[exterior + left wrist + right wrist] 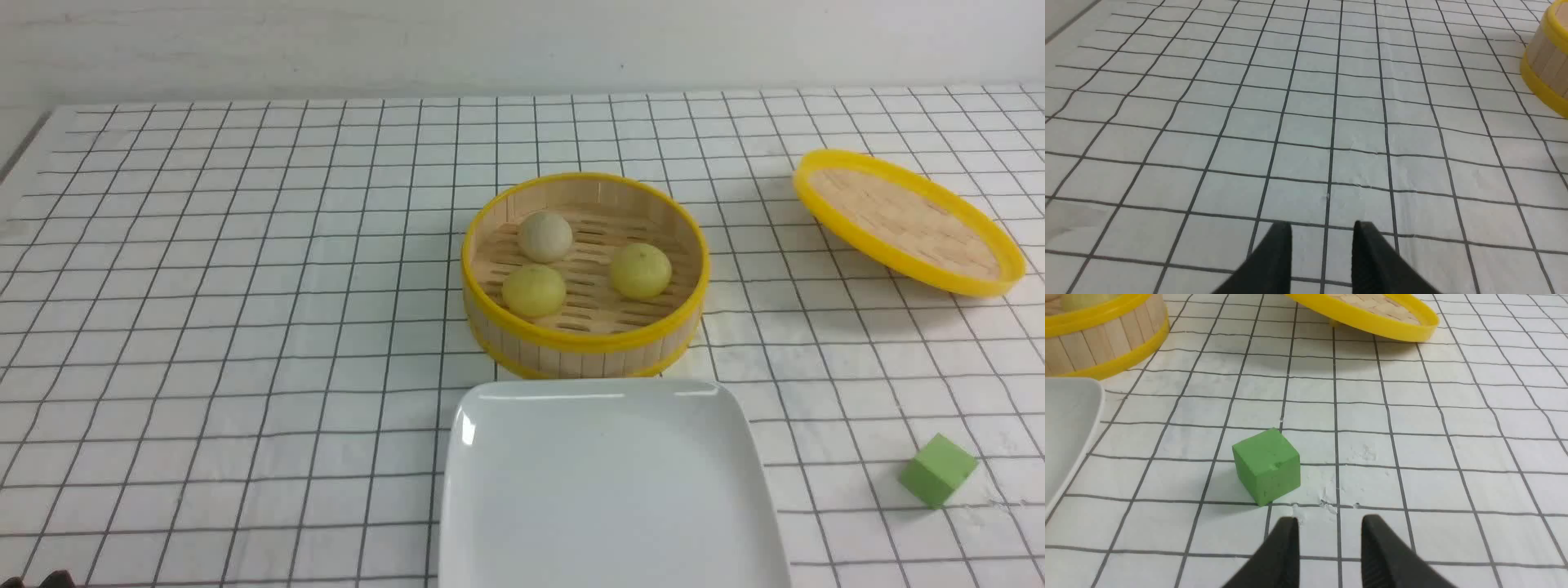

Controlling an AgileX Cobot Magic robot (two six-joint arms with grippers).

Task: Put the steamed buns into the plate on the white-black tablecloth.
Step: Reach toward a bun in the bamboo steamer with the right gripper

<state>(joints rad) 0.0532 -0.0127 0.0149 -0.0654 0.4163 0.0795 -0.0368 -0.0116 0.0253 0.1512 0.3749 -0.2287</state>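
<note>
Three steamed buns lie in the round yellow-rimmed bamboo steamer (584, 339): a beige-grey bun (545, 237) at the back, and two pale yellow-green buns, one front left (534, 291) and one on the right (641, 270). The white square plate (608, 490) sits empty on the white-black tablecloth (245, 327), just in front of the steamer. Only the tip of my left gripper shows in the front view. My left gripper (1323, 228) is open and empty over bare cloth, left of the steamer (1547, 69). My right gripper (1329, 522) is open and empty, just in front of the green cube (1267, 465).
The yellow-rimmed bamboo lid (906, 220) lies tilted at the back right; it also shows in the right wrist view (1372, 314). The green cube (937, 469) sits right of the plate. The right wrist view also shows the plate's edge (1065, 424) and the steamer (1094, 339).
</note>
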